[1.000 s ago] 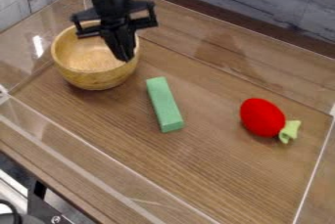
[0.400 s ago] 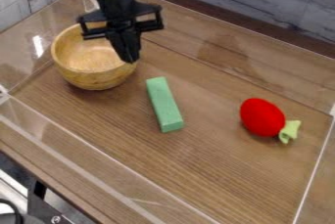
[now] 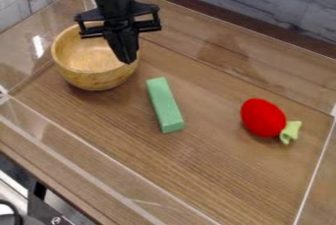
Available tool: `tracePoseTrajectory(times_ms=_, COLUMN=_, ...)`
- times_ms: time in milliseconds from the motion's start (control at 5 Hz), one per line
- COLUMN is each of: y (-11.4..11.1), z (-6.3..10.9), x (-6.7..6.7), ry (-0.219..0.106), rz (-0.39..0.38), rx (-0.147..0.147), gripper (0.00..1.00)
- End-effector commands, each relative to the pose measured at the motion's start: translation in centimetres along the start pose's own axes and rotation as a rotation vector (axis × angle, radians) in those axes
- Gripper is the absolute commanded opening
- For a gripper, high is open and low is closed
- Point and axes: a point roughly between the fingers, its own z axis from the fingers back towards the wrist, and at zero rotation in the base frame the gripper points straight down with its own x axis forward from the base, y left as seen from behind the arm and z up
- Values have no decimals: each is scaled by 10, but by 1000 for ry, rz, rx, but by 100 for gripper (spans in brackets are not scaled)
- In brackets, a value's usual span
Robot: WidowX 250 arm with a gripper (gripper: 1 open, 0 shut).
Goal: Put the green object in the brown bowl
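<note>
The green object [image 3: 164,104], a flat light-green bar, lies on the wooden table near the middle, just right of the brown bowl [image 3: 82,70]. The round wooden bowl sits at the left with nothing visible inside it. My black gripper [image 3: 126,54] hangs pointing down over the bowl's right rim, up and to the left of the bar and apart from it. Its fingers are pressed together, shut on nothing.
A red strawberry-like toy [image 3: 264,117] with a small green stem lies at the right. Clear plastic walls [image 3: 157,185] fence the table on the front and sides. A grey plank wall runs along the back.
</note>
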Motion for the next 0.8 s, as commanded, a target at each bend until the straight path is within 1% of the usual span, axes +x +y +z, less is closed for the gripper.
tracePoseTrajectory(times_ms=0, y=-1, z=14, x=2, ry=-49, rz=-16, rx=4, gripper=0)
tracePoseTrajectory(times_ms=200, y=-3, z=13, x=-2, ry=-49, rz=-24, rx=9, gripper=0)
tracePoseTrajectory(times_ms=600, y=-7, z=21, x=-7, ry=-55, rz=-7, rx=24, gripper=0)
